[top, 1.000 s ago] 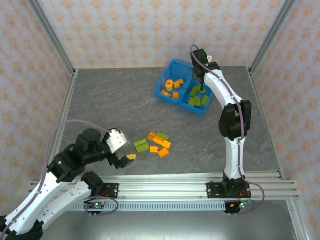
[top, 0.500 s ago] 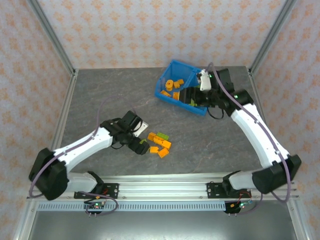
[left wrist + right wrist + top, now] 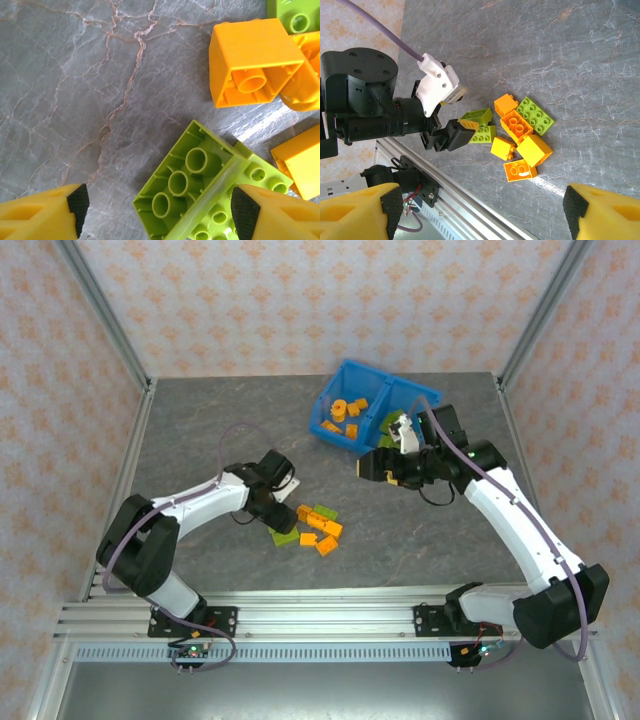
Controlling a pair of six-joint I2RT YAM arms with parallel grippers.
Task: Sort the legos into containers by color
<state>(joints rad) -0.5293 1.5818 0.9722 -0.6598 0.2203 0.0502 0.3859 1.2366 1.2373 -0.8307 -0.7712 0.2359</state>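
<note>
Left gripper (image 3: 159,207) sits low over the grey marbled surface (image 3: 60,90), jaws apart astride an upturned lime green studded brick (image 3: 180,185). Other orange and green bricks (image 3: 320,523) crowd its right edge at lower centre. Right gripper (image 3: 372,466), jaws wide and empty, hovers at the front wall of the bright blue two-compartment plastic bin (image 3: 335,437), upper centre. Bare surface lies open at left and lower right.

1. On my feed I see a grey stone-look tabletop (image 3: 220,420) with pale veins running through it.
2. Cream wallpaper with small orange floral print (image 3: 300,300) lines three sides.
3. Silver aluminium corner posts (image 3: 103,312) slant up at the back.
4. A slotted aluminium rail (image 3: 330,612) runs along the near edge.
</note>
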